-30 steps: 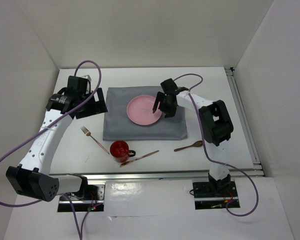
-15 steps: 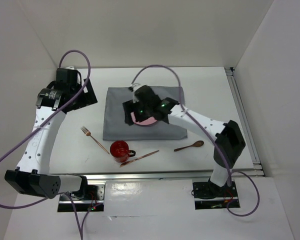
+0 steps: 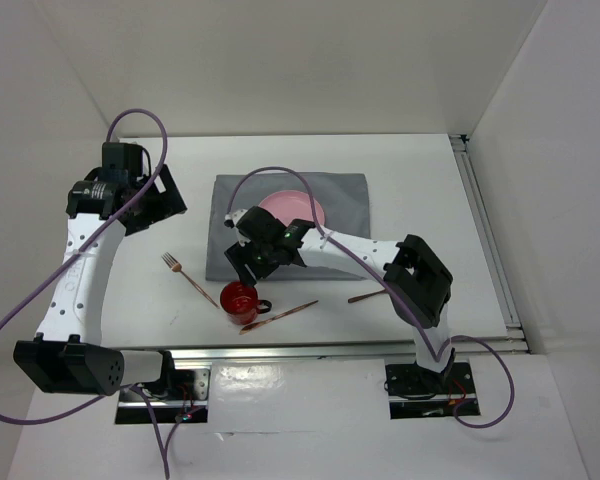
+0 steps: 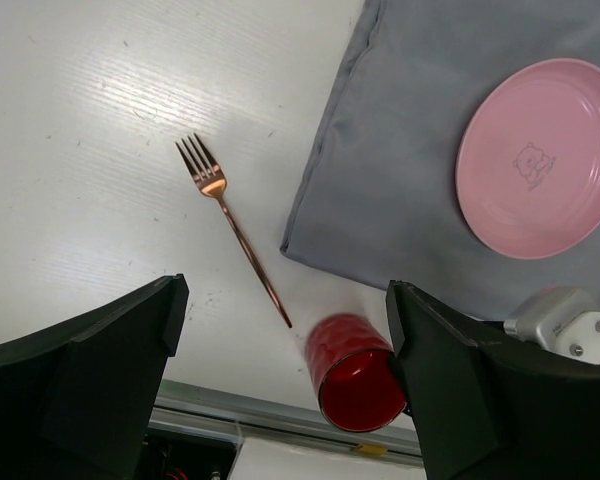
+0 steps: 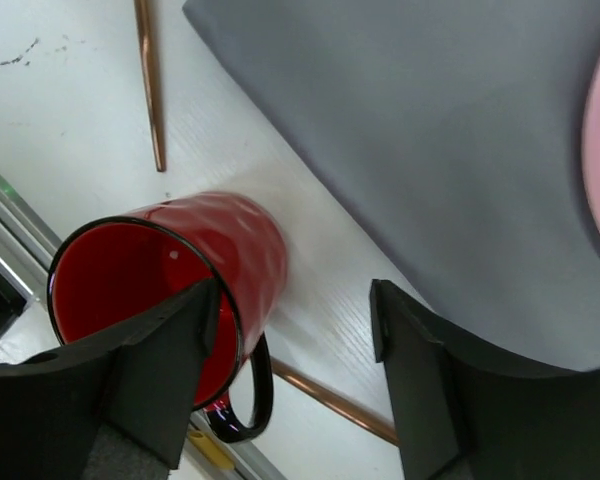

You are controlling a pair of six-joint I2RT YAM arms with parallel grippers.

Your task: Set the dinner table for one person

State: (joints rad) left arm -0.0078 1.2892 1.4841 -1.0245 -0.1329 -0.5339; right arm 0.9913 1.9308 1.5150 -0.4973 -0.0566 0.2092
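On the white dinner table a grey placemat carries a pink plate, partly hidden by my right arm. A red mug stands upright near the front edge, beside the mat's near left corner. My right gripper hovers open just above and behind the mug. In the right wrist view the mug lies under the left finger, with bare table between the jaws. My left gripper hangs open high over the table's left side, and its view shows nothing held.
A copper fork lies left of the mug. A copper knife lies to the mug's right. Further right is a copper spoon, partly under my right arm. A metal rail runs along the table's front edge.
My right arm swung from over the plate to the left and nearer, ending above the mug. My left arm drew back to the left and away. The plate is still partly covered.
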